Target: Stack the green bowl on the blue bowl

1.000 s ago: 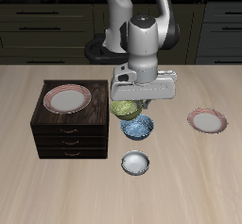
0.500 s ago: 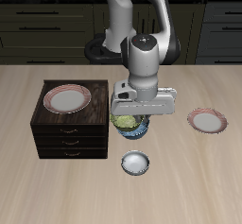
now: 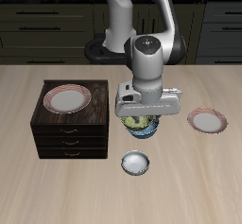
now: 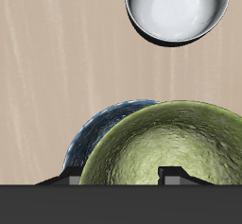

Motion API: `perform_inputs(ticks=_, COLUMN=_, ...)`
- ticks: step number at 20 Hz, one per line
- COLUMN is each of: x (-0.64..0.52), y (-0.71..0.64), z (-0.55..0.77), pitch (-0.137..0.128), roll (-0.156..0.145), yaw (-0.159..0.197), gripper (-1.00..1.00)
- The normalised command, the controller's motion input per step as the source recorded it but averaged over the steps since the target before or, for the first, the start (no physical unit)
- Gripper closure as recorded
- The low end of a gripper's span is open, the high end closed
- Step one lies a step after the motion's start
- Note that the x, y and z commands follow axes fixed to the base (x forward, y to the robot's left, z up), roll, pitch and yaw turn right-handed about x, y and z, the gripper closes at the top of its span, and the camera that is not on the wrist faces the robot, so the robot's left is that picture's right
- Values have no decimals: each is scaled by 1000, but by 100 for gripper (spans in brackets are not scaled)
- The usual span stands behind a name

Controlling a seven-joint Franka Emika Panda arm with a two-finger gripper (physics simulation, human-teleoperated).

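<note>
My gripper (image 3: 142, 112) is open around the rim of the green bowl (image 3: 138, 124), an olive bowl with a speckled glaze. The bowl rests on the blue bowl in the middle of the table. In the wrist view the green bowl (image 4: 175, 147) lies over most of the blue bowl (image 4: 93, 138), whose blue-and-white mottled edge shows on one side, so the two are not centred. In the exterior view the blue bowl is partly hidden under the gripper and the green bowl. One fingertip (image 4: 170, 174) shows inside the green bowl.
A plain white-grey bowl (image 3: 135, 163) stands nearer the table's front edge, close to the blue bowl; it also shows in the wrist view (image 4: 178, 8). A dark drawer cabinet (image 3: 66, 133) carries a pink-rimmed plate (image 3: 66, 98). Another pink-rimmed plate (image 3: 207, 121) lies on the table.
My gripper has carried the green bowl toward the table's front edge and lower, from beside the blue bowl onto it. The blue bowl is now partly covered in the exterior view.
</note>
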Motion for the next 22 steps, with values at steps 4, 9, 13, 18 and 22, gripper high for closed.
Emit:
perform_inputs(ticks=4, x=-104, y=124, z=89, pitch=-18, roll=33, yaw=-6, gripper=-100)
perform_inputs(ticks=9, x=-184, y=50, z=156, pitch=-25, roll=37, yaw=2, gripper=-100)
perform_inputs(ticks=13, x=-284, y=-36, z=347, pitch=-40, roll=23, yaw=-8, gripper=-100)
perform_inputs(ticks=18, x=-455, y=-179, z=410, pitch=-70, roll=35, yaw=-5, gripper=-100)
perform_inputs(ticks=22, x=-314, y=-387, z=194, pitch=0, roll=-24, yaw=-29, gripper=-100)
